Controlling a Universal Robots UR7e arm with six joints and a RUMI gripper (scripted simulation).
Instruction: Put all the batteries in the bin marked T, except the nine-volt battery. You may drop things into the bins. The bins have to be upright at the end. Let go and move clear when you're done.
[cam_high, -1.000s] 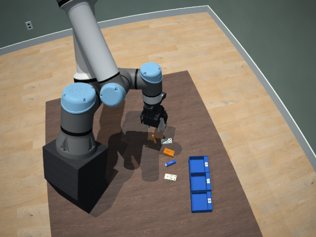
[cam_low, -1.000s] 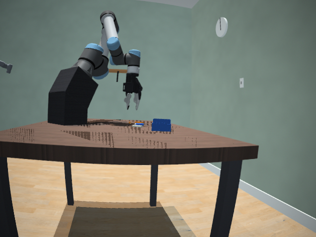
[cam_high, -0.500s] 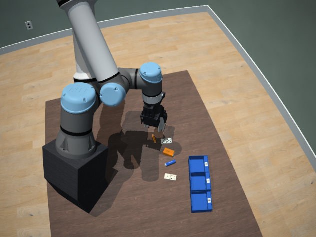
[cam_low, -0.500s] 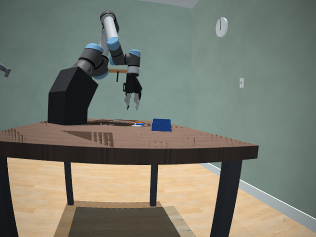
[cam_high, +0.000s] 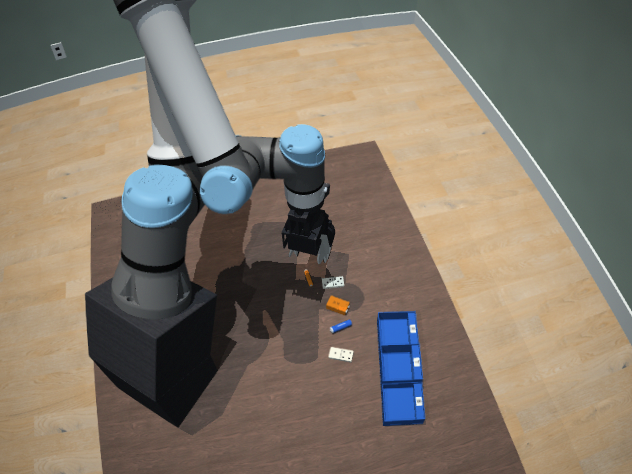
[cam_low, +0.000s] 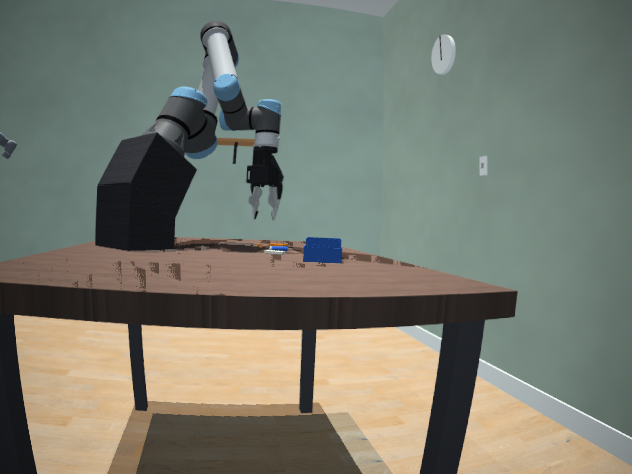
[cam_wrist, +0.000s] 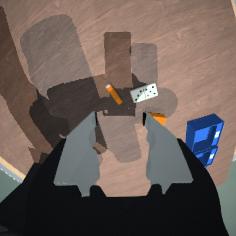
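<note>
A thin orange battery (cam_high: 308, 277) lies on the brown table; it also shows in the wrist view (cam_wrist: 114, 94). A blue battery (cam_high: 341, 326) lies nearer the bins. The orange nine-volt battery (cam_high: 337, 304) lies between them, and is partly hidden by a finger in the wrist view (cam_wrist: 158, 118). A row of three blue bins (cam_high: 400, 367) stands upright at the right; I cannot read their labels. My gripper (cam_high: 308, 257) hangs well above the table, over the thin orange battery, as the side view (cam_low: 264, 211) shows. Its fingers stand partly apart with nothing between them.
Two white dominoes lie on the table, one (cam_high: 332, 281) beside the thin orange battery and one (cam_high: 341, 353) below the blue battery. The arm's black base (cam_high: 148, 336) stands at the left. The bins also show in the wrist view (cam_wrist: 204, 138).
</note>
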